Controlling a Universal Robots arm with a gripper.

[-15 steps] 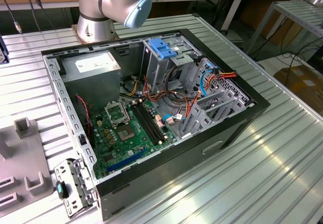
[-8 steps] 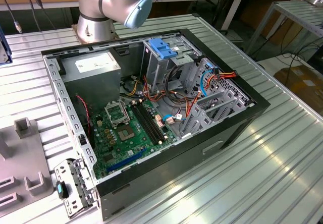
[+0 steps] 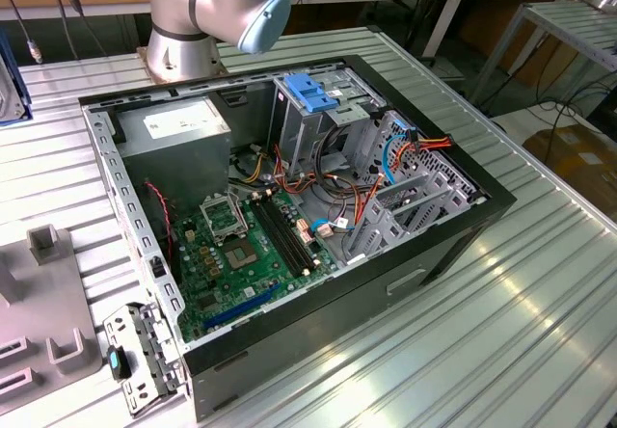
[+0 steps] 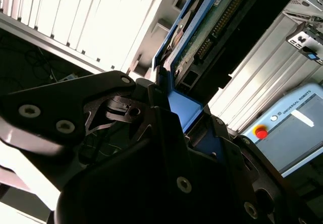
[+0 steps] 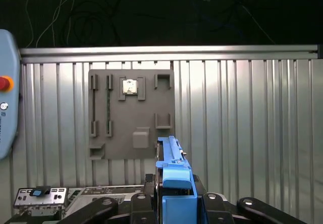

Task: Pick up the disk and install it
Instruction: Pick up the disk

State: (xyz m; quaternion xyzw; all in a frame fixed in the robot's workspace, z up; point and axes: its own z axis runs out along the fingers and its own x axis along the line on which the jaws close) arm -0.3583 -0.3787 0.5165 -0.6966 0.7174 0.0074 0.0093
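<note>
In the first wrist view the gripper [image 5: 176, 206] pinches the disk [image 5: 172, 158] by its blue end tab, held edge-on. Beyond it a grey fixture plate [image 5: 131, 115] lies on the ribbed table [image 5: 242, 113]. In the exterior view, loose cables [image 3: 371, 192] crowd the open computer case [image 3: 289, 206] beside its drive cage [image 3: 308, 120].

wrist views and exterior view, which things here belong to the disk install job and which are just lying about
Job in hand:
the disk, held in the gripper
the open computer case
its drive cage

Lying about:
grey fixture plate
pendant with red button
</note>
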